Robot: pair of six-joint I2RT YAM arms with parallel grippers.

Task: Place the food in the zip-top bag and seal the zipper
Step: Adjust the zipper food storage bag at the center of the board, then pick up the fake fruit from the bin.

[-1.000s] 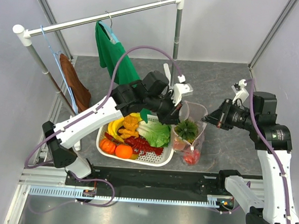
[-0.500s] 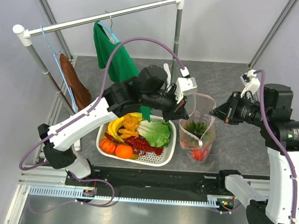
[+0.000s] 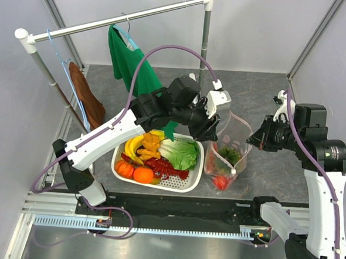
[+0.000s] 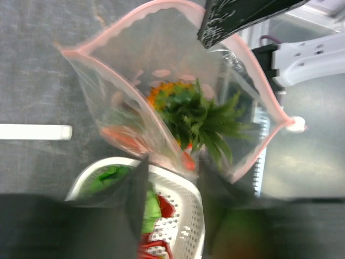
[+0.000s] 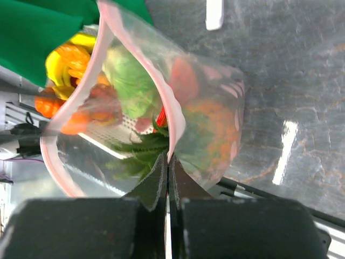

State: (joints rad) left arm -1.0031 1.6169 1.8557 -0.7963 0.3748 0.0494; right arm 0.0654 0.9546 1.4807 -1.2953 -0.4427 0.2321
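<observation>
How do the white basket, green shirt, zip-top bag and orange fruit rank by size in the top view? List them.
Largest: white basket and green shirt look alike. The shirt hangs nearer the camera, so they are left unranked.
Next: zip-top bag.
Smallest: orange fruit.
</observation>
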